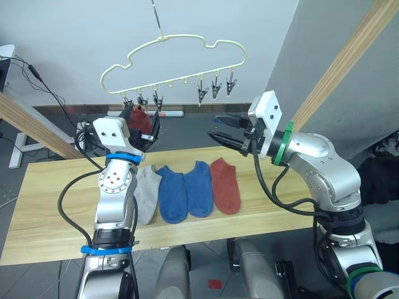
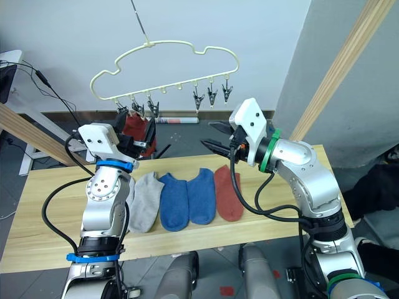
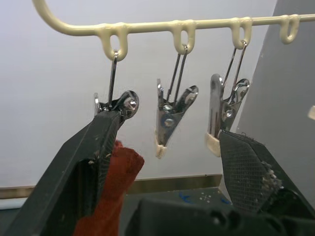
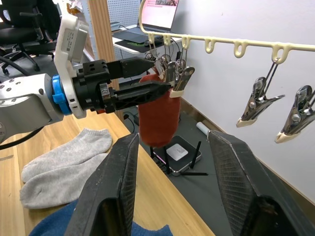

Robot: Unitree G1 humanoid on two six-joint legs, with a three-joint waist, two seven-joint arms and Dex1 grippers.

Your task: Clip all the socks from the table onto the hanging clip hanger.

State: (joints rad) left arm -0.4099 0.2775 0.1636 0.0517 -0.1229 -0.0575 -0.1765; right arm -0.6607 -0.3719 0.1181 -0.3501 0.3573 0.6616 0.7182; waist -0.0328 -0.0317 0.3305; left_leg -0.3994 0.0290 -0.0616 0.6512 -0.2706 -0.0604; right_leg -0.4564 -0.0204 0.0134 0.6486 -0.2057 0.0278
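Nearest, on the light wooden counter [image 1: 56, 218], a row of socks lies flat, side by side and touching: a light grey sock [image 1: 146, 194] on the robot's left, then two blue socks [image 1: 173, 194] [image 1: 199, 188], then a rust red sock [image 1: 225, 184] on the right. The right wrist view shows that the grey one is in fact two grey socks [image 4: 64, 166] lying one beside the other.

Above the far edge of the counter both arms are raised. The right tool [image 1: 225, 130] hovers in the air with its two black fingers apart and nothing between them; it points toward the left arm and stands well apart from the clips.

The left tool [image 4: 158, 76] reaches up to the left end of the hanger's bottom bar. Its fingers stand apart: one finger [image 3: 88, 162] lies against the leftmost clip [image 3: 117, 103], with a second rust red sock [image 4: 158, 118] hanging down beside it; the other finger [image 3: 246, 169] sits just under the third clip [image 3: 224, 115]. The sock is already held by a clip.

Farthest, the pale-yellow clip hanger [image 1: 181, 47] hangs by its hook in front of a white wall. Three clips bunch at its left end, three more clips [image 1: 216, 90] hang toward the right end, with bare loops between.
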